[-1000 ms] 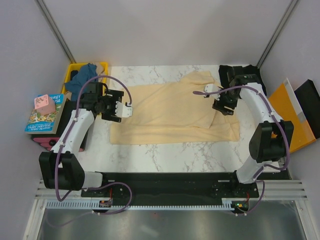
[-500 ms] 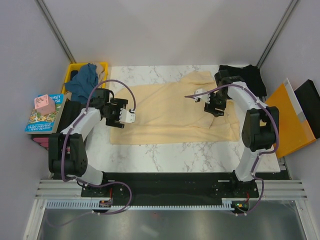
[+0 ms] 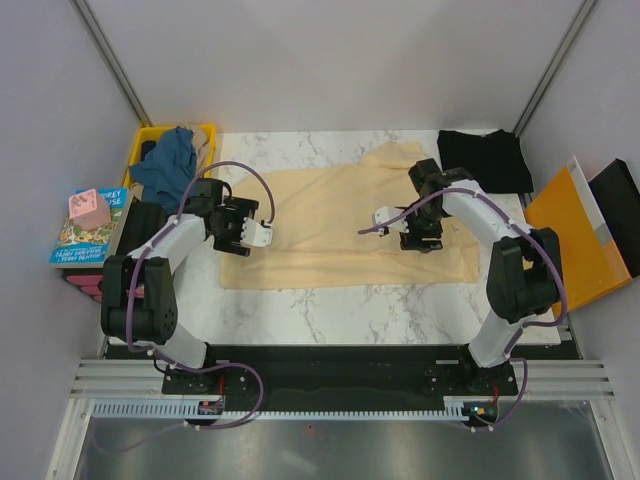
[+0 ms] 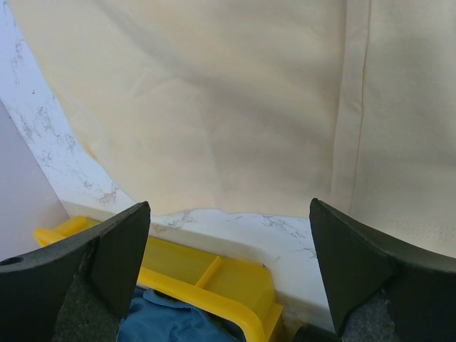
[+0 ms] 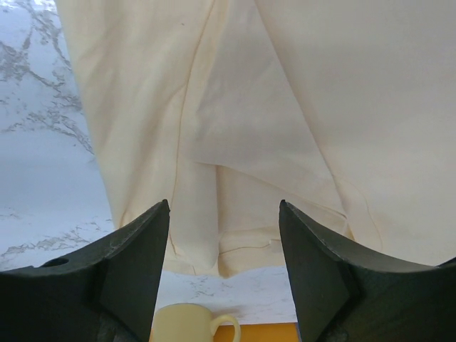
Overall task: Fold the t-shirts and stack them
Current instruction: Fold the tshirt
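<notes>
Remote session, mid-fold: the cream-yellow t-shirt [image 3: 330, 235] lies spread crosswise over the middle of the work surface, mostly flat, with a flap doubled over at its right end. My left gripper [image 3: 265, 234] hangs just above the shirt's left edge with its fingers spread wide and nothing between them. My right gripper [image 3: 384, 219] hangs above the shirt's right-centre, also parted and empty, and its wrist view shows soft creases in the cloth below.

I judge the step in hand to be taking hold of this shirt for its next fold. To do it well, I would bring each set of fingers down onto a clean edge, catch the same layers on both sides, lift together and carry the cloth across evenly so the crease runs straight, smoothing the doubled flap first if it bunches.

The black t-shirt [image 3: 485, 160] lies flat off the cream shirt's far-right corner. The teal-blue t-shirt [image 3: 165, 160] sits crumpled in the yellow crate [image 3: 207, 131] off its far-left corner. An orange folder [image 3: 565, 230] leans to the shirt's right, and a stack of books [image 3: 85, 240] sits to its left. Beneath the shirt is a white marble-patterned table [image 3: 330, 305], closed in by plain pale walls [image 3: 330, 60].
</notes>
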`<state>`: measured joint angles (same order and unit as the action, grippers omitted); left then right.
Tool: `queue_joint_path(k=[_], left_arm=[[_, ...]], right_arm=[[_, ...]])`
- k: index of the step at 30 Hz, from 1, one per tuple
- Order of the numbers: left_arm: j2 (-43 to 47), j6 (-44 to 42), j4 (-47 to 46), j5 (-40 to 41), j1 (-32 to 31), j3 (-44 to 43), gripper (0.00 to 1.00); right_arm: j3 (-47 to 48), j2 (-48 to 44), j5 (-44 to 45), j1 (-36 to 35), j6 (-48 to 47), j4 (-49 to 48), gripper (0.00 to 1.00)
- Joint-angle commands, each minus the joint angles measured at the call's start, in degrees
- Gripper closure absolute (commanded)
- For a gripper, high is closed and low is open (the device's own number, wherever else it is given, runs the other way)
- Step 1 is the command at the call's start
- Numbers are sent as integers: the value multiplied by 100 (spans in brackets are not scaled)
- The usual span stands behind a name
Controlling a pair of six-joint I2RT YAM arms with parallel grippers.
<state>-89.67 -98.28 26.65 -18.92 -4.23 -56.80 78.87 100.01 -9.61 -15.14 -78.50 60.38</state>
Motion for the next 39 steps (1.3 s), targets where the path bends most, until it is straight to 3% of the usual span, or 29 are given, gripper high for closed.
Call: queue_joint_path(k=[1, 15, 26, 36, 39], left_arm=[[-103, -183, -134, -16, -34, -42, 0], [-130, -139, -187, -42, -60, -60, 0], [-174, -121, -266, -68, -60, -95, 0], [-227, -112, -301, -86, -60, -121, 0], [-235, -121, -310, -95, -69, -121, 1]], right_arm=[[-231, -192, -156, -235, -157, 88, 30], [-399, 317, -33, -394, 274, -615, 41], [-566, 528, 3, -394, 449, -896, 44], [-522, 564, 204, -394, 529, -1125, 81], [-382, 520, 301, -394, 511, -1116, 82]])
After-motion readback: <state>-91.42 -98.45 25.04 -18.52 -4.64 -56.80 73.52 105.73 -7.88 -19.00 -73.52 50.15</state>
